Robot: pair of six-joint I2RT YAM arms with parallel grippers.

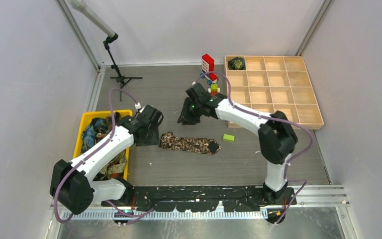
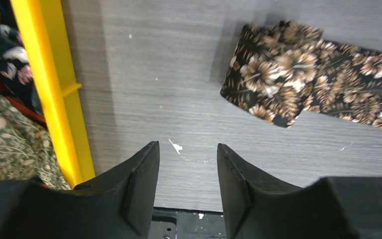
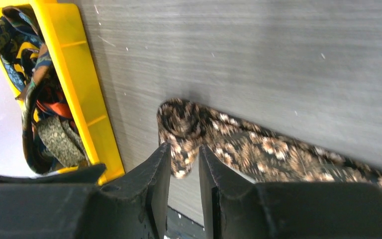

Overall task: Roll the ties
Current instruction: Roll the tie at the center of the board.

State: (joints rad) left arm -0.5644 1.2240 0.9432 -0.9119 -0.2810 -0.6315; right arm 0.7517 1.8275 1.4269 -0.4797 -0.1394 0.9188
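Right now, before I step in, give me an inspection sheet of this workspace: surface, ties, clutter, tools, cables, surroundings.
Surface: grey wood-grain tabletop, a few white specks.
Job's things: brown floral fabric necktie lies flat, its end nearest the bin folded over; patterned ties heaped in the yellow plastic bin; one dark rolled bundle in a far corner cell of the wooden grid tray.
Clutter: small green block; red-and-white toy bricks.
Tools: left tool open, empty, beside the bin; right tool narrowly parted, nothing seen clamped, pointed at the folded end.
Cables: purple cables loop along both arms.
Surroundings: black tripod stand; plain walls.
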